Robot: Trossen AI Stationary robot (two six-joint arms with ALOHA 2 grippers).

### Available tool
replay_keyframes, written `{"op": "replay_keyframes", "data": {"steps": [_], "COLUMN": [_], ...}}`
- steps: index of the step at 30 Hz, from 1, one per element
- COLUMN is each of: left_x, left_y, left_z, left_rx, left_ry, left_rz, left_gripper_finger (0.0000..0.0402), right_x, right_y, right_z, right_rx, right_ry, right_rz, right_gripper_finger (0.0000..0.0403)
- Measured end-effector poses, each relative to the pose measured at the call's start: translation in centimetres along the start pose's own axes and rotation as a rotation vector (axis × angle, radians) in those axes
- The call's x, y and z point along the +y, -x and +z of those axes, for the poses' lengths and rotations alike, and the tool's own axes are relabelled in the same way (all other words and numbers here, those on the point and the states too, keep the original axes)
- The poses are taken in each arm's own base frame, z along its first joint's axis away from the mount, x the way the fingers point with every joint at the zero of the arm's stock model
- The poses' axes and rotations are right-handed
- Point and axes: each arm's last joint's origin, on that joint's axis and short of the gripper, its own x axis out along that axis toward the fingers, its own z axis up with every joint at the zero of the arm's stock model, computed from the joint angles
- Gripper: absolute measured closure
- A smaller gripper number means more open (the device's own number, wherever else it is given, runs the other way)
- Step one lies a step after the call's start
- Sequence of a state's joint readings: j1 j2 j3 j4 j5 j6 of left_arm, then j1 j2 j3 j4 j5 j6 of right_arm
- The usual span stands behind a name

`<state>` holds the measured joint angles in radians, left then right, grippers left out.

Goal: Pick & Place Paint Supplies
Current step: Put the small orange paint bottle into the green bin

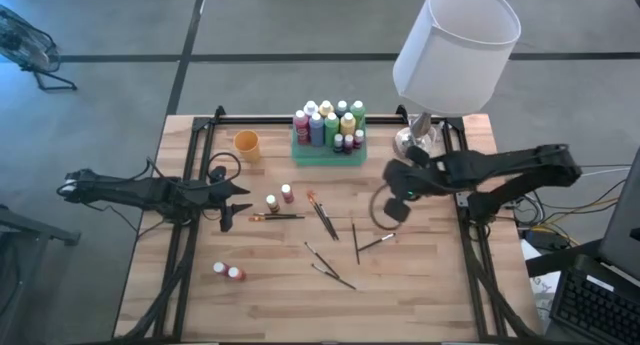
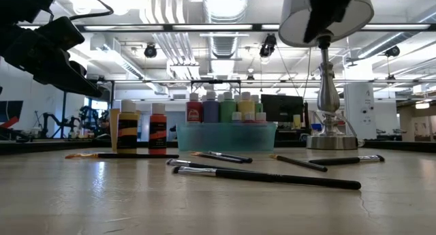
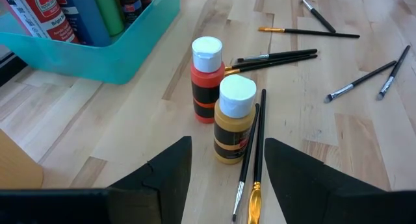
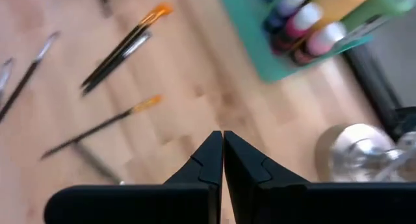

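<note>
1. Wooden table (image 1: 420, 295), workshop room beyond; lamp (image 1: 455, 45) at the far right corner.
2. Green tray (image 1: 328, 150) held most bottles; orange cup (image 1: 246, 144) stood beside it.
3. Left gripper (image 3: 227, 169): jaws half open, empty, facing the yellow bottle (image 3: 234, 120), with the red bottle (image 3: 206, 78) just behind.
4. Right gripper (image 4: 222, 156): jaws pressed together, nothing held, hanging above bare wood.
5. Paintbrushes (image 1: 322, 217) lay scattered mid-table; two bottles (image 1: 228, 272) lay near the front.
6. Advice, as a judgement: centre on the yellow bottle's body, clear of the adjacent brushes (image 3: 250, 152), before closing.
</note>
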<state>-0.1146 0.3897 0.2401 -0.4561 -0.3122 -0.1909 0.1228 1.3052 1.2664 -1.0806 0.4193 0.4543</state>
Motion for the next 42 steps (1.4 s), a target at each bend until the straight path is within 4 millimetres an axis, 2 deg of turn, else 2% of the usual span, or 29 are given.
{"op": "replay_keyframes", "data": {"steps": [4, 10, 14, 23, 31, 39, 42], "left_x": [0.0, 0.0, 0.0, 0.0, 0.0, 0.0, 0.1], "left_y": [0.0, 0.0, 0.0, 0.0, 0.0, 0.0, 0.0], "left_z": [0.0, 0.0, 0.0, 0.0, 0.0, 0.0, 0.2], "left_rx": [0.001, 0.003, 0.003, 0.002, 0.001, 0.0, -0.019], "left_ry": [-0.001, -0.001, -0.001, -0.001, 0.0, -0.001, -0.115], "left_rz": [0.001, 0.001, 0.001, 0.001, 0.0, 0.0, 0.037], "left_gripper_finger": [0.0202, 0.0202, 0.0202, 0.0202, 0.0202, 0.0202, 0.0202], "right_x": [-0.4, -1.7, -3.0, -6.4, -8.2, -8.7, -8.7], "right_y": [1.2, 1.9, 2.2, 3.0, 4.3, 4.8, 4.7], "right_z": [-2.4, -6.3, -8.7, -13.2, -14.7, -15.1, -15.1], "right_rx": [-0.003, -0.056, -0.12, -0.251, -0.357, -0.391, -0.39], "right_ry": [0.026, 0.061, 0.097, 0.04, -0.02, -0.04, -0.039], "right_rz": [0.076, 0.132, 0.185, 0.243, 0.298, 0.316, 0.315], "right_gripper_finger": [0.0394, 0.0394, 0.0394, 0.0394, 0.0394, 0.0394, 0.0394]}}
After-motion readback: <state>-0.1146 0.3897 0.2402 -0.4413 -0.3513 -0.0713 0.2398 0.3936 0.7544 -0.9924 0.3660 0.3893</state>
